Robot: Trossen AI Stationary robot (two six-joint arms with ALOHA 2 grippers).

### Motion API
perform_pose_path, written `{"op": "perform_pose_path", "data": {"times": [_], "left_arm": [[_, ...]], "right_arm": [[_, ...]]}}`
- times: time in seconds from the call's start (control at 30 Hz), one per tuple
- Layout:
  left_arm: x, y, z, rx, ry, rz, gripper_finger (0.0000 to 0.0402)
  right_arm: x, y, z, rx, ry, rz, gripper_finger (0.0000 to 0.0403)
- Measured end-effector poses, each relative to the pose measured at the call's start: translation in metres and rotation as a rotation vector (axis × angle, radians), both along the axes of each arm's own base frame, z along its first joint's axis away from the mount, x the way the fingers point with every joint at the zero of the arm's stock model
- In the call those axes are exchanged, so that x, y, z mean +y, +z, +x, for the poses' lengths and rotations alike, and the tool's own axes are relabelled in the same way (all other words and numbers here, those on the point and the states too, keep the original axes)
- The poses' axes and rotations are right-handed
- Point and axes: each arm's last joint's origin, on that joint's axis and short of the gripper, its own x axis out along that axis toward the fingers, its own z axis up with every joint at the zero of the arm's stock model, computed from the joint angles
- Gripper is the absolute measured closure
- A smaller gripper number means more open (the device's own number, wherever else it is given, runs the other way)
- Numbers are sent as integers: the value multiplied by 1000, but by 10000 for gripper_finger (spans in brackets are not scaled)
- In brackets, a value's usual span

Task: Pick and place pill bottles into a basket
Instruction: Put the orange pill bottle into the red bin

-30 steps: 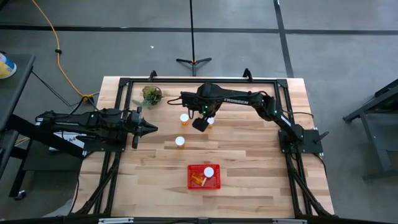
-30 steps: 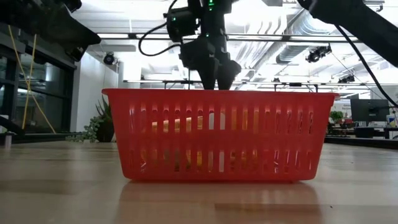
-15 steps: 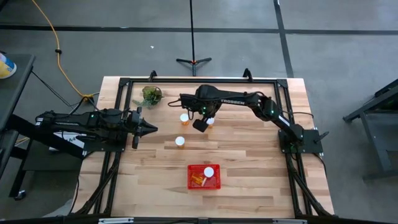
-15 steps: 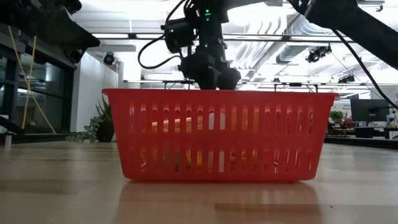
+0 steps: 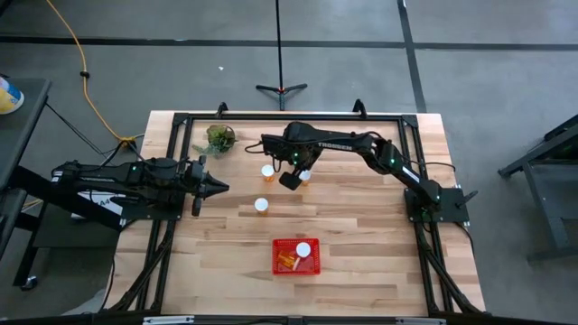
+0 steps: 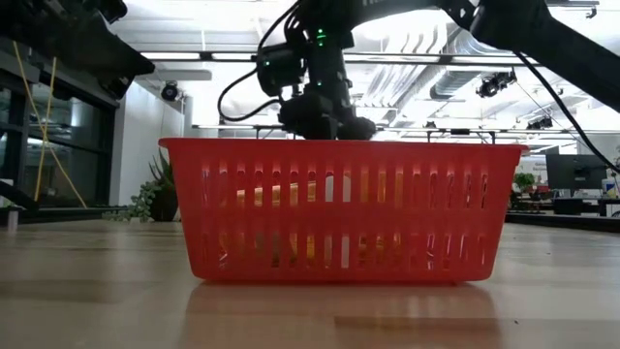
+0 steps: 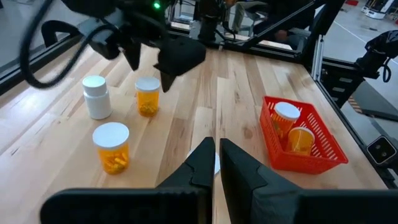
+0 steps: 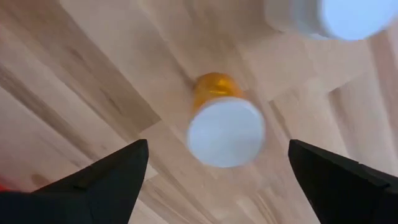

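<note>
- The wooden table (image 5: 361, 235) carries both dark arms, the right one reaching across its far half and the left one waiting at the left edge.
- The left gripper (image 5: 222, 187) points inward over the table with its fingers slightly open, holding nothing; the left wrist view shows the two fingers (image 7: 205, 163) close together at their tips.
- The right gripper (image 5: 290, 180) hangs above the far middle of the table, fingers spread wide and empty, with an orange pill bottle (image 8: 224, 121) standing between and below the fingertips in the right wrist view.
- The red basket (image 5: 297, 256) sits well apart from the right gripper, toward the near edge of the table; in the low view its perforated wall (image 6: 339, 208) fills the foreground, with the right gripper above and behind its rim.
- Inside the basket, one white-capped bottle (image 5: 303, 249) stands upright and another orange one (image 5: 285, 262) lies beside it.
- A small green plant (image 5: 219, 138) stands at the far left corner, well to the left of the right gripper.
- A whitish bottle (image 7: 97, 96) stands just beside the bottle under the right gripper.
- Another orange bottle (image 5: 261, 205) stands alone between the right gripper and the left gripper, nearer the basket.
</note>
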Motion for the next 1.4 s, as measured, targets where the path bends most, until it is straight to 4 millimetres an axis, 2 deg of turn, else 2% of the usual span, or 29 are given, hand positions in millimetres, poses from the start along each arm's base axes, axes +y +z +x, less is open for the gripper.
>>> {"op": "perform_pose_path", "data": {"times": [0.53,0.87,1.4], "left_arm": [[0,-2,-1,21,1,1,341],[0,-2,-1,21,1,1,341],[0,-2,-1,21,4,2,341]], "right_arm": [[-7,0,0,-31,-41,45,24],[0,-34,-4,44,-37,101,25],[-4,-37,4,-52,-37,76,38]]}}
